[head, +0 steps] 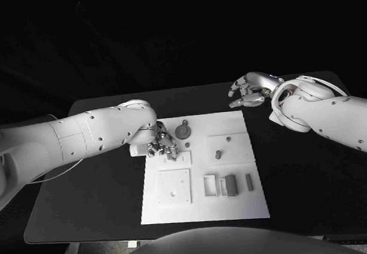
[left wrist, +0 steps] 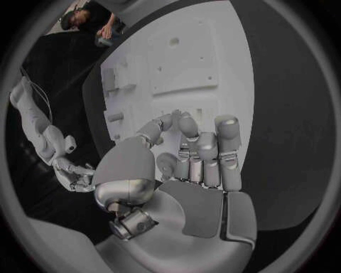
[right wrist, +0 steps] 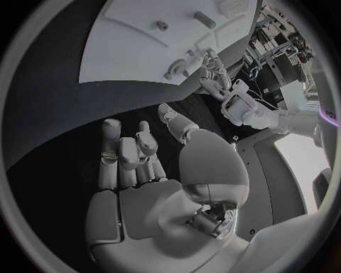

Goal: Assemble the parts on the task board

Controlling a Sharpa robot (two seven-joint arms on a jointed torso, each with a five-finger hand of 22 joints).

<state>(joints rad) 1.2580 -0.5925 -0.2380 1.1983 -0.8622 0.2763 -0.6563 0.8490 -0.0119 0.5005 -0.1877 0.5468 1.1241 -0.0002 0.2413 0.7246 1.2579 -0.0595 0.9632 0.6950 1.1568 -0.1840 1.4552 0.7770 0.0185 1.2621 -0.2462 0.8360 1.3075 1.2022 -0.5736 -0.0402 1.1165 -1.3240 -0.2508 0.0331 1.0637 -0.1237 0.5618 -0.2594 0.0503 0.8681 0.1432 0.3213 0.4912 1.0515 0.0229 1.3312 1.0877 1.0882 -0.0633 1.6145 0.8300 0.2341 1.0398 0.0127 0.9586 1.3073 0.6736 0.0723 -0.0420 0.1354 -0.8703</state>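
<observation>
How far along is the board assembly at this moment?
Early, it seems. Several grey parts lie loose on the task board, so most of the assembly looks undone. The left hand is over the board's far left edge; whether it holds anything is unclear. The right hand hovers off the board, empty.

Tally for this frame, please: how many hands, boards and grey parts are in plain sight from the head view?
Hands: 2, left hand, right hand
Task board: 1
Grey parts: 6, round part, two small studs, peg, dark block, slim bar
Total: 9
</observation>
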